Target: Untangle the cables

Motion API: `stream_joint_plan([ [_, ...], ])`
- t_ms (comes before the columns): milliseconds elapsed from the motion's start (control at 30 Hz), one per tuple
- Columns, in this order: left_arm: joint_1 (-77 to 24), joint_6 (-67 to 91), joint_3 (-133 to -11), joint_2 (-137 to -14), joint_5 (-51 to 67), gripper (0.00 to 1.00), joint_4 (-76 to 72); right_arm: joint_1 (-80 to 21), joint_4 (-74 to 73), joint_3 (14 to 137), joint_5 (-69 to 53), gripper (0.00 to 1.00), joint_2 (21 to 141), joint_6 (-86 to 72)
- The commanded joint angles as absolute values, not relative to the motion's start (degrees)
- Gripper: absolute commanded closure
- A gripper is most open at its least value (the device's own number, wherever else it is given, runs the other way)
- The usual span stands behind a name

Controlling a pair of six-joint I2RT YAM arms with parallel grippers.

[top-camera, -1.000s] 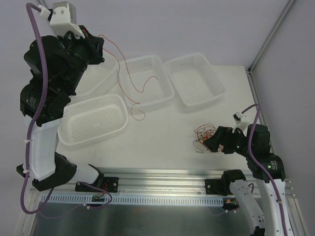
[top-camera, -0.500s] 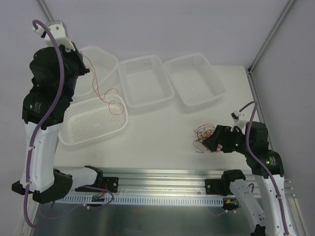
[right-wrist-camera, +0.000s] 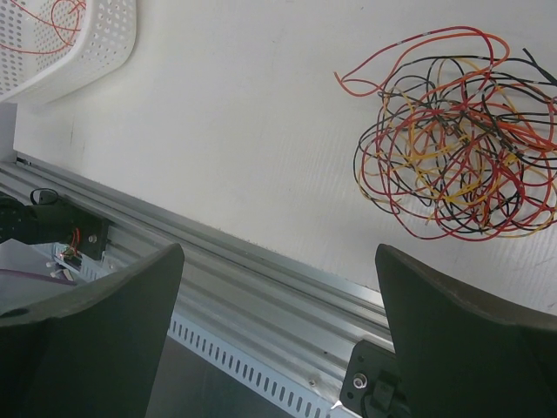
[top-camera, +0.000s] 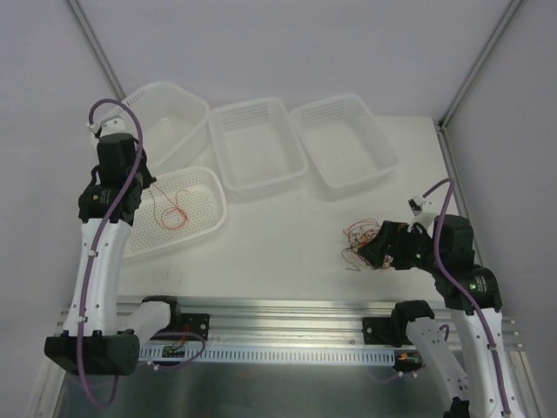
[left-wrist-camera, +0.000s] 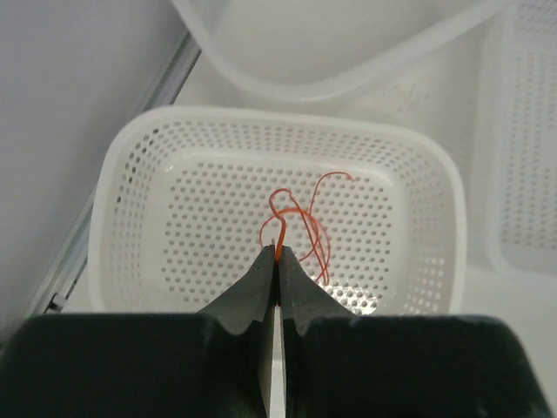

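Top external: cables, white table, walls

White tabletop between pale grey walls, silver slotted rail along near edge, metal corner struts

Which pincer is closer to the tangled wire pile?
Right. The right pincer sits open beside the pile; the left pincer hangs over the near-left basket, pinching one red wire.

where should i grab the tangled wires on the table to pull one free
Grip the red-orange loop sticking out of the wire tangle, coming from the side facing the basket: it lies clear of the knot with bare table around it.
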State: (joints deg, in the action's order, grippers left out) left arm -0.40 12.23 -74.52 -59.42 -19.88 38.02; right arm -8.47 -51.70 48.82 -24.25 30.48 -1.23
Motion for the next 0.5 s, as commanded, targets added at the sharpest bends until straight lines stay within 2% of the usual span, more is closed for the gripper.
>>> stream_joint_plan([
  [0, 3.9, 16.2, -68.8, -59.9, -14.1, 1.00, 34.9, -8.8, -50.1, 48.3, -23.6, 0.03, 30.9, -1.0],
  [100, 6.5, 16.9, -66.2, -61.1, -14.2, 1.00, 34.7, -8.7, -50.4, 48.0, -22.2, 0.03, 30.8, -1.1],
  [167, 8.2, 16.9, -66.0, -61.8, -13.8, 0.91, 34.8, -8.8, -52.3, 48.4, -17.6, 0.03, 31.9, -1.8],
  [267, 8.3, 15.8, -67.3, -60.4, -10.8, 0.49, 35.1, -8.7, -55.3, 49.1, -10.2, 0.02, 34.4, -3.9],
  [300, 8.3, 15.4, -68.5, -59.4, -9.3, 0.28, 35.4, -8.7, -55.6, 49.0, -7.4, 0.01, 35.0, -4.6],
  [433, 8.3, 14.5, -71.9, -57.7, -6.2, 0.03, 37.6, -8.8, -55.7, 48.3, -3.0, 0.01, 37.3, -5.8],
  [467, 8.3, 14.4, -72.2, -57.4, -4.7, 0.01, 37.9, -8.7, -55.6, 48.0, -2.3, 0.01, 39.1, -6.2],
])
